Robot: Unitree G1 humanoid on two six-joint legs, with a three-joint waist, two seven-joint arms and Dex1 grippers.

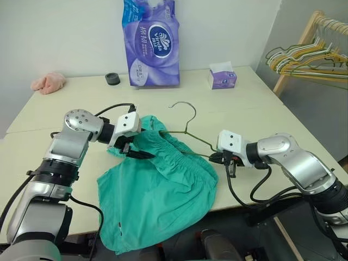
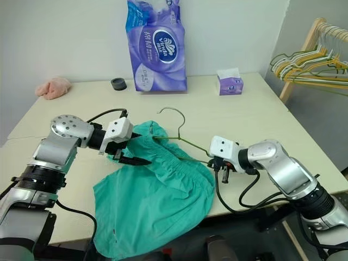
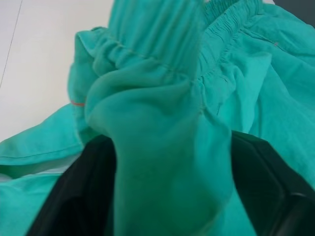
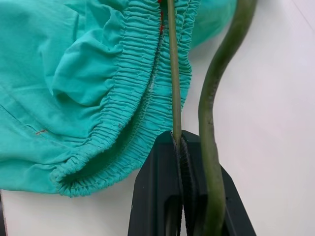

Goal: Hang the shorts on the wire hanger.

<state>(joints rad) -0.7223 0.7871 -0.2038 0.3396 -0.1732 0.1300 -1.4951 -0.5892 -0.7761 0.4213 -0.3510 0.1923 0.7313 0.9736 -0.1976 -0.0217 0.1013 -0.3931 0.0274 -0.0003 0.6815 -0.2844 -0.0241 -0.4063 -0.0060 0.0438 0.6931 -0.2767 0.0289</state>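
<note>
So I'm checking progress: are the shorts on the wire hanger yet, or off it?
Partly on. The wire hanger runs into the shorts' gathered waistband; its hook and one end, pinched by the right gripper, stick out.

Two silver-grey metal arms with rounded, screw-dotted joint housings, black ribbed bands lower down, white boxy wrist blocks, looping black cables along each arm, left end effector (image 1: 134, 153) and right end effector (image 1: 216, 158) with black fingers
</note>
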